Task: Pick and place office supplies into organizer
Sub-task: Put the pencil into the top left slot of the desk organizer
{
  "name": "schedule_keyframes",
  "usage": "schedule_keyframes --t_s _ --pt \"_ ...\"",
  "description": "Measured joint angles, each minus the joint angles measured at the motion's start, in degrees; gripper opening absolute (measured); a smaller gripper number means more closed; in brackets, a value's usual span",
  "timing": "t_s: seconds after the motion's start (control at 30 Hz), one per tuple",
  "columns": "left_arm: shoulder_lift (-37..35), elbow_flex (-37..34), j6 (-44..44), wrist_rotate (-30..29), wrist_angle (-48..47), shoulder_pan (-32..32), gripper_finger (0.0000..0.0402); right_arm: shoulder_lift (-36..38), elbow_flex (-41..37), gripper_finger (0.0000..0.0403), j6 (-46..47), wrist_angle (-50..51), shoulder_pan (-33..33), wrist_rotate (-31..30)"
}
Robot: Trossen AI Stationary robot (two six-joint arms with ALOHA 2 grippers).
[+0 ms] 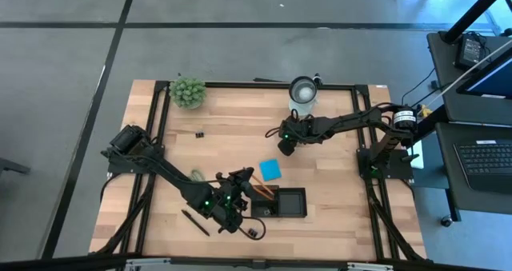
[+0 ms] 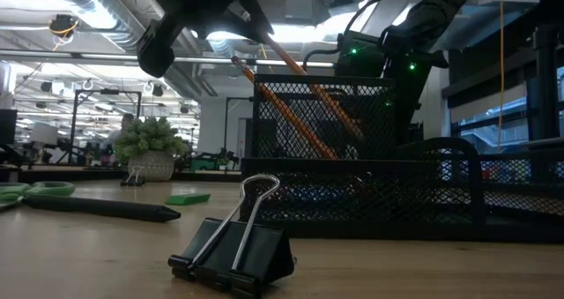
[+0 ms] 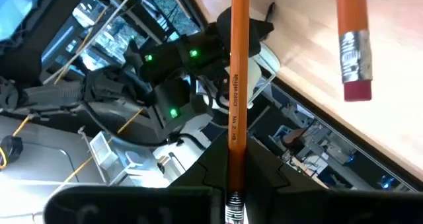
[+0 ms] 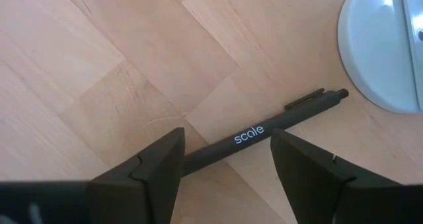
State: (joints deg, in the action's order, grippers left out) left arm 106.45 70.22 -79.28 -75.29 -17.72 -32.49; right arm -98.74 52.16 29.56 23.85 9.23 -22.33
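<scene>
fingers (image 4: 225,161) astride slim matte-black pen (image 4: 264,135)

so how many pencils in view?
2. One pencil is held in the left gripper over the organizer; a second pencil leans inside it. Others may be hidden.

1. The table (image 4: 99,65) is pale wood with visible grain, matt.
2. The black pen (image 4: 264,135) beside the white lamp base looks like matt plastic; the base is smooth and glossy.
3. The organizer (image 2: 352,149) is black wire mesh.
4. The binder clip (image 2: 233,255) in front of the organizer has shiny metal handles.
5. The pencil (image 3: 238,85) is smooth painted wood.
</scene>
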Motion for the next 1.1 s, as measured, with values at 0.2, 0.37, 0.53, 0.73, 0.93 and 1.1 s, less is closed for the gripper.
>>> schedule_keyframes --t_s 0.2,0.37,0.53,0.73,0.93,1.1 --pt "0.00 0.00 -2.69 2.01 -0.04 -0.03 0.0021 0.00 0.00 0.0228 -0.04 -0.05 0.00 -0.02" --pt "0.00 0.00 -2.74 3.06 -0.02 -0.02 0.0021 0.00 0.00 0.0228 -0.04 -0.08 0.00 -0.04" --pt "0.00 0.00 -0.99 3.29 -0.02 0.35 0.0021 0.00 0.00 0.0228 -0.04 -0.08 0.00 -0.07" --pt "0.00 0.00 0.06 3.30 -0.04 0.55 0.0021 0.00 0.00 0.0228 -0.04 -0.24 0.00 -0.09" --pt "0.00 0.00 1.26 3.41 -0.04 1.01 0.0019 0.00 0.02 0.0228 -0.04 -1.28 0.00 -0.13" --pt "0.54 -0.39 1.59 4.56 0.02 1.27 0.0019 0.00 0.02 0.0228 -0.06 -2.57 0.00 -0.13"
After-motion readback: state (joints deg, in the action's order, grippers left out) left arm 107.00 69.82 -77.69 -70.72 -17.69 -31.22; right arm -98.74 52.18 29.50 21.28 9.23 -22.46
